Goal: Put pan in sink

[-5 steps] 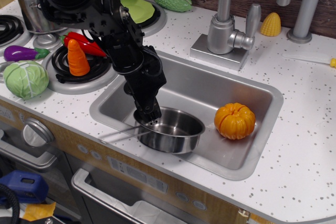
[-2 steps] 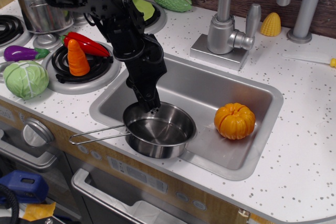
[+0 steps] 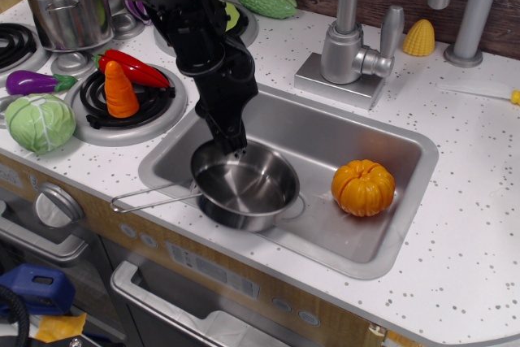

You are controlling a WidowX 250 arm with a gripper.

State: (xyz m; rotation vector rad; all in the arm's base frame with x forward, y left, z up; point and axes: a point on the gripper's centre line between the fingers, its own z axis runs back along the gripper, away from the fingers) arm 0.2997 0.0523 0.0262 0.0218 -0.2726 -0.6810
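The shiny steel pan (image 3: 248, 188) hangs slightly tilted over the front left part of the sink (image 3: 341, 140), with a shadow on the basin floor under it. Its thin wire handle (image 3: 154, 196) sticks out left over the countertop's front edge. My black gripper (image 3: 235, 149) comes down from the upper left and is shut on the pan's far rim. An orange pumpkin (image 3: 363, 187) sits on the sink floor to the right of the pan, apart from it.
The faucet (image 3: 353, 38) stands behind the sink. On the stove to the left are a carrot (image 3: 120, 89), a red pepper (image 3: 130, 67), a cabbage (image 3: 39, 122), an eggplant (image 3: 28, 82) and a steel pot (image 3: 61, 15). A corn cob (image 3: 419, 38) stands at the back right.
The gripper has moved up with the pan on its rim. The pan has shifted from the sink's middle front toward the front left and now sits higher; its handle points out over the counter edge.
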